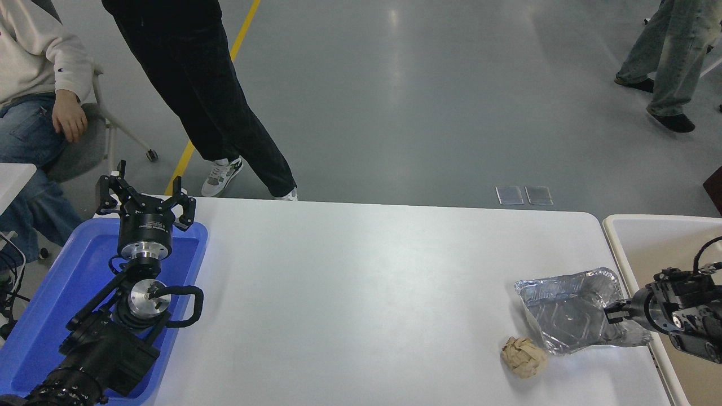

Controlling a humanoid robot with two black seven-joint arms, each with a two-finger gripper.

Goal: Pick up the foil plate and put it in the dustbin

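The foil plate [569,313], shiny and crinkled, lies near the table's right edge. My right gripper [611,313] comes in from the right edge and its fingers are closed on the plate's right rim. The plate's right side looks slightly raised. The dustbin [616,243], beige inside with a cream rim, stands right of the table, and the right arm reaches across it. My left gripper [144,198] is parked at the lower left over the blue tray, open and empty.
A crumpled tan paper ball [524,356] lies just in front of the plate's left corner. A blue tray [62,282] sits at the table's left end. A person stands and another sits beyond the far left edge; a third person walks at the top right.
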